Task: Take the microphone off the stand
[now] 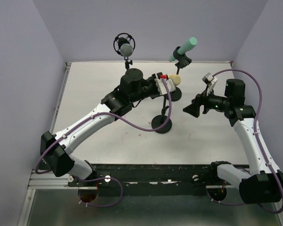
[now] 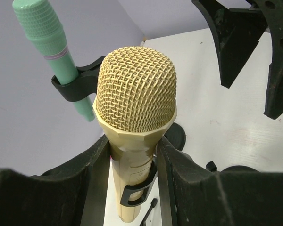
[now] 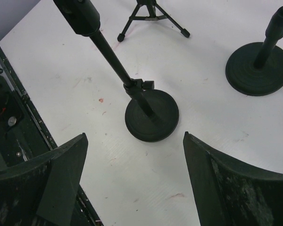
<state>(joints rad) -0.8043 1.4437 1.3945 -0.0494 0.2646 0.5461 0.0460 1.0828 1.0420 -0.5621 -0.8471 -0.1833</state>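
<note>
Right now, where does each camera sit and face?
Top external: above and behind the bases, looking down on the table; both arms show.
Left wrist: on the left arm, facing along the left hand at the gold microphone; its fingers grip it.
Right wrist: facing down at a stand base; right hand open.
Shared: top and left wrist both show the gold microphone.

We can read no text, label, brand, number or sign in any of the three views. The pale gold microphone with a mesh head point(image 2: 136, 89) shows faint marks on its barrel just below the head, but they are too blurred for us to tell whether they are lettering.
</note>
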